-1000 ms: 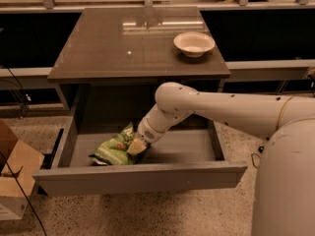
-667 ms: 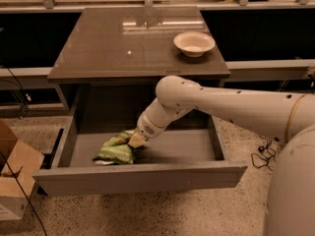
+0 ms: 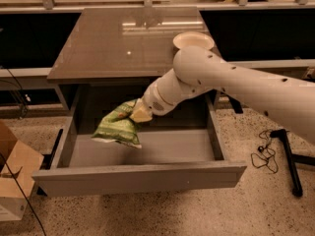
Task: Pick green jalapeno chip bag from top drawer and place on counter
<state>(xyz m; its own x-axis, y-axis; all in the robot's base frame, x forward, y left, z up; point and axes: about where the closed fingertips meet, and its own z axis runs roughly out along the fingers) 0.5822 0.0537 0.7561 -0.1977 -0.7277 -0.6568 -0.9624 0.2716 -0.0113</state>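
Note:
The green jalapeno chip bag hangs from my gripper, which is shut on the bag's upper right edge. The bag is lifted clear of the floor of the open top drawer and hangs over the drawer's left half, below the level of the counter. My white arm reaches in from the right, across the counter's front right corner. The gripper's fingers are visible at the bag's edge.
A pale bowl sits on the counter's right rear. A cardboard box stands on the floor at the left of the drawer. A black stand leg and cable lie on the floor at the right.
The gripper has risen from the drawer floor with the bag in it; the bag now hangs in the air instead of lying flat. The view has not shifted.

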